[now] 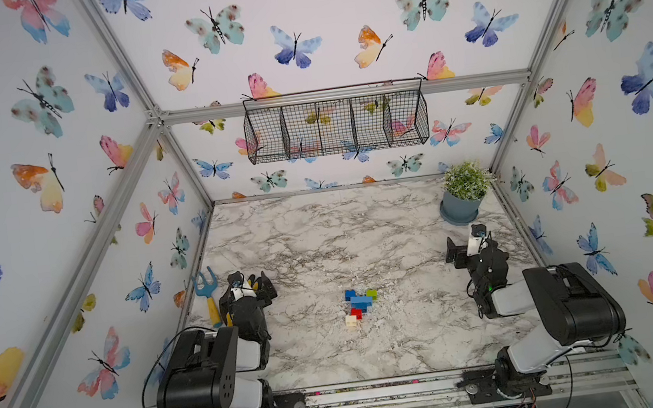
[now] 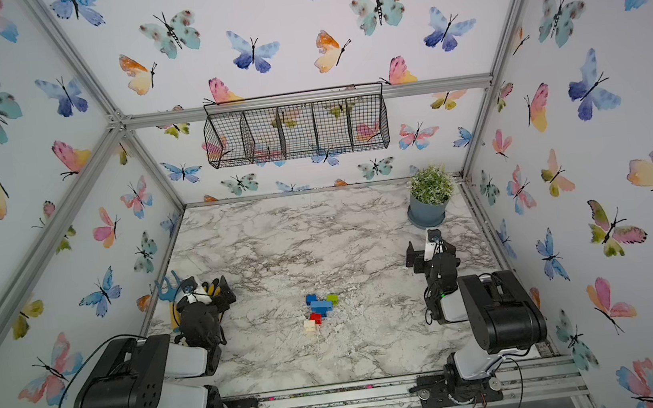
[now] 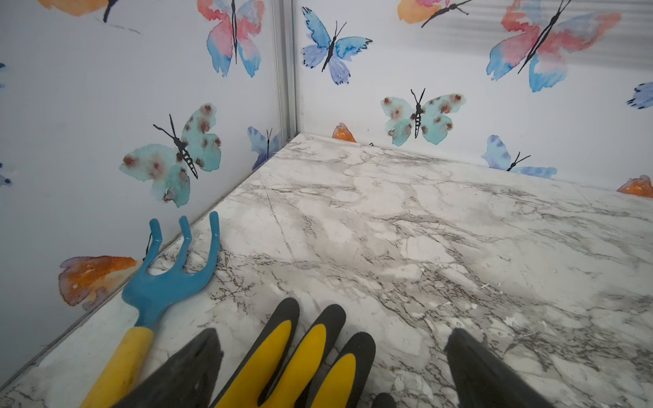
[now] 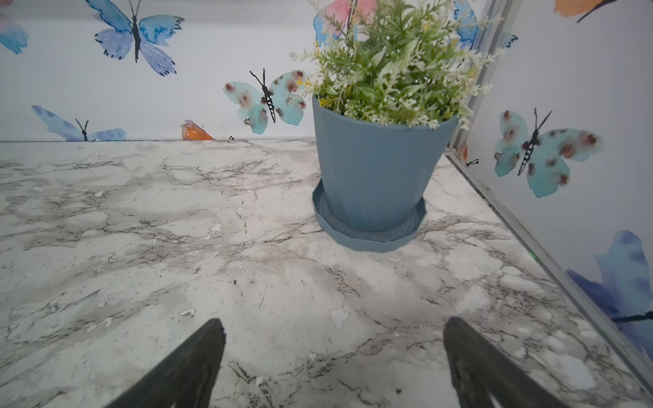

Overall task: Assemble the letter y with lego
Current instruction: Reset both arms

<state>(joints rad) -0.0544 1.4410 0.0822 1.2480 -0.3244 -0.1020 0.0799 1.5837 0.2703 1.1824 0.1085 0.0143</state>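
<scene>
Left tool [image 3: 332,367] and right tool [image 4: 334,364] resting wide, both gripping nothing, well apart from the letter y [image 1: 359,304] lying assembled on the marble tabletop [image 1: 320,235].

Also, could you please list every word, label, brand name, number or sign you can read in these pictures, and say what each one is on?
None: no readable text shows in any view.
The lego: no print can be made out; too small to tell.
The garden fork and the plant pot: plain surfaces, no label.
The arm housings: no legible marking.
</scene>
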